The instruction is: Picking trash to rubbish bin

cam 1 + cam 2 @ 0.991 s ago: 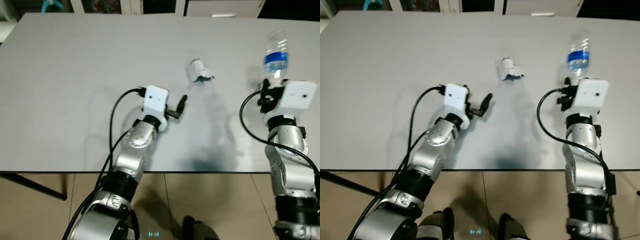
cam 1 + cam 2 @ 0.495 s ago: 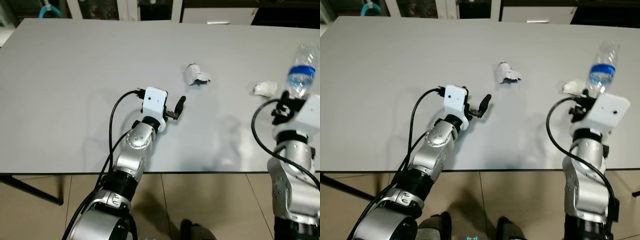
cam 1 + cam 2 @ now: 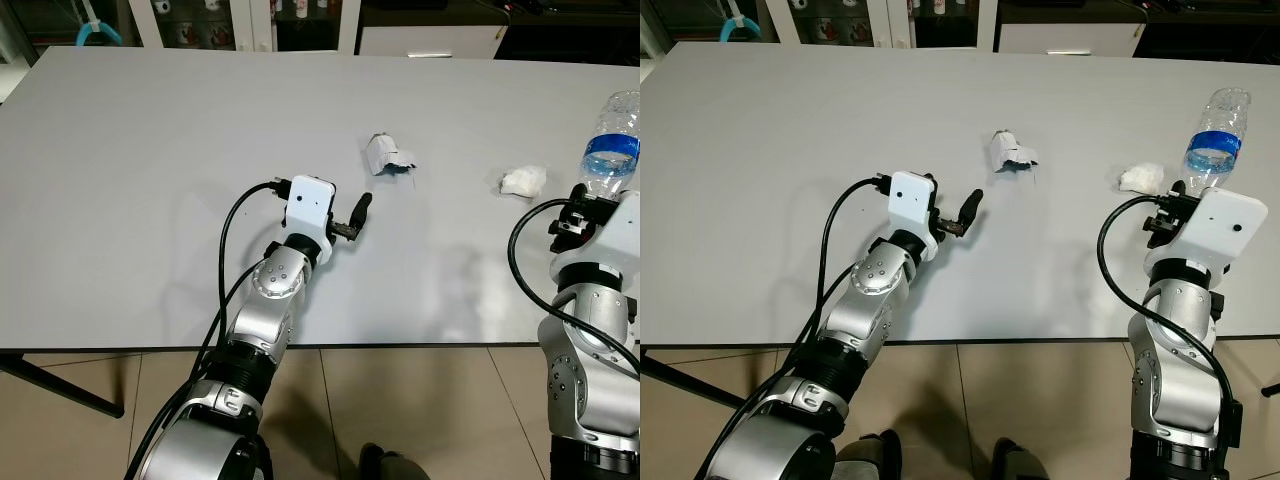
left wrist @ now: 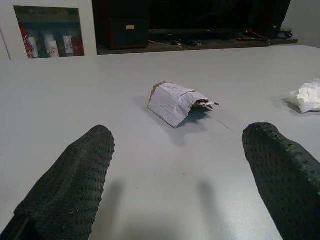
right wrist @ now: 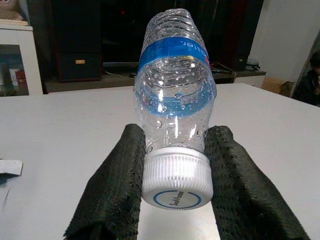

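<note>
Carrying step: right hand (image 5: 175, 200) clamped on plastic bottle (image 3: 1217, 140) neck, left hand (image 4: 175, 175) wide; next, finding the bin

**Count on the table: 3 pieces of trash, 2 grippers**

I count 1 clear plastic bottle (image 3: 1214, 133) with a blue label at the right edge of the frame. I see 1 torn paper carton (image 3: 1008, 151) just above centre and 1 crumpled white tissue (image 3: 1141, 178) to its right. I have 2 grippers: left gripper (image 3: 357, 214), right gripper (image 5: 175, 200).
</note>
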{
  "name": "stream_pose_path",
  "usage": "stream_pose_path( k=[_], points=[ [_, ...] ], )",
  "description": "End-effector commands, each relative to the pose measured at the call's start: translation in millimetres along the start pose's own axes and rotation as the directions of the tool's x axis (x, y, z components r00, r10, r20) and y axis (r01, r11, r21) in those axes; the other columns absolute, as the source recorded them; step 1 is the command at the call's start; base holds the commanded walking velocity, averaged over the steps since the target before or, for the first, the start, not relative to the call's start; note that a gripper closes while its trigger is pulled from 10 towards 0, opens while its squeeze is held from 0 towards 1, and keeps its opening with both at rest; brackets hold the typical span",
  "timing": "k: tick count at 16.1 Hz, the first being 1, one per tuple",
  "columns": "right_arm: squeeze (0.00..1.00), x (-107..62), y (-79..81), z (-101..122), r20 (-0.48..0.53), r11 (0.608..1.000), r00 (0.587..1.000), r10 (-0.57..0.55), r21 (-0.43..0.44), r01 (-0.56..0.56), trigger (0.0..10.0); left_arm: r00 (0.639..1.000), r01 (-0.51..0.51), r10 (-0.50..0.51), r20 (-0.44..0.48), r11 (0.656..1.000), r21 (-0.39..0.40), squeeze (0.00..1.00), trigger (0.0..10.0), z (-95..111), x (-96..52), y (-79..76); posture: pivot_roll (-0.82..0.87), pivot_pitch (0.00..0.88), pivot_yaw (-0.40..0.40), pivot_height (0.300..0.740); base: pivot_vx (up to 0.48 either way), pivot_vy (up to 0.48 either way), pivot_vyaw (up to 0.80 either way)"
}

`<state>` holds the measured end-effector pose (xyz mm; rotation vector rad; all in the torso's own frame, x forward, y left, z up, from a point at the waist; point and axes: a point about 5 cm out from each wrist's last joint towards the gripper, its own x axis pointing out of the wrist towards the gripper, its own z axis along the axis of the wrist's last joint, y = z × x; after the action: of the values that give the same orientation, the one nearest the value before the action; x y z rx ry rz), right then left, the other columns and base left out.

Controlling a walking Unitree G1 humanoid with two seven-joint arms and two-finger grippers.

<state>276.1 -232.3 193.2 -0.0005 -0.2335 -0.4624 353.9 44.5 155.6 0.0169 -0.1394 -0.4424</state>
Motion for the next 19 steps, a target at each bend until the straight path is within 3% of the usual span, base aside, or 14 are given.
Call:
stream_pose_path(
  k=[1, 19],
  points=[
    [0.0, -1.3, -6.2, 2.2, 0.004, 1.0, 1.0, -0.027, -0.01, 0.027, 10.0, 1.0, -0.003, 0.003, -0.01, 1.0, -0.007, 0.0, 10.0, -2.6, -0.1, -2.3, 0.05, 0.123, -0.034, 0.74, 0.0, 0.0, 0.0],
    [0.0, -1.3, -6.2, 2.2, 0.004, 1.0, 1.0, -0.027, -0.01, 0.027, 10.0, 1.0, -0.003, 0.003, -0.01, 1.0, -0.007, 0.0, 10.0, -2.6, -0.1, -2.3, 0.05, 0.123, -0.034, 0.74, 0.0, 0.0, 0.0]
  ],
)
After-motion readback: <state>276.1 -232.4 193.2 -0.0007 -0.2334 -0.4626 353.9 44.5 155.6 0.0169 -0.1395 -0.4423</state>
